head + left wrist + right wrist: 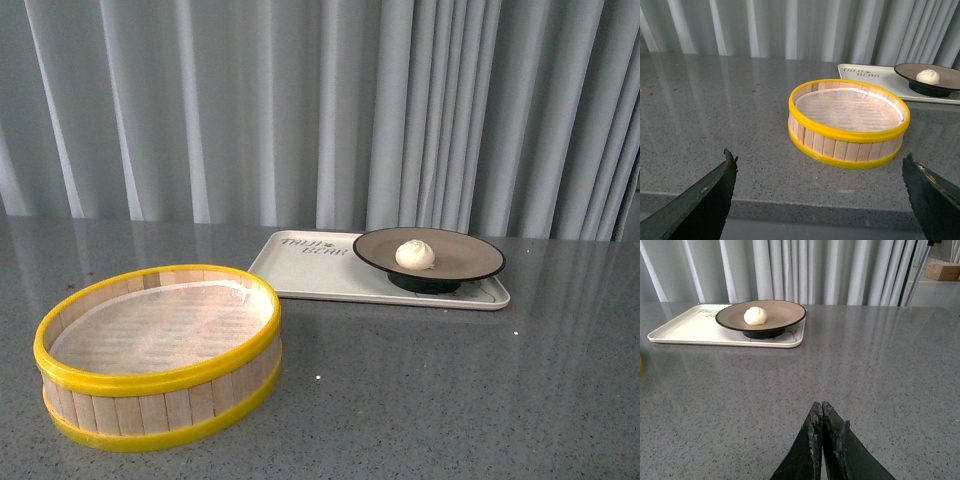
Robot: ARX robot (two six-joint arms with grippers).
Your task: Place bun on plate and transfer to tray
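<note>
- Steamer basket [158,357] stands near and left on the table [450,390], filling that corner; nothing rises above its rim.
- Tray [300,270] lies far, right of centre; the plate [470,262] covers its right half, with the bun [415,254] on the plate.
- Tray's left half is bare.
- An open strip of table runs between basket and tray.
- Table near and right is open.
- Curtain [300,100] closes off the far edge.
</note>
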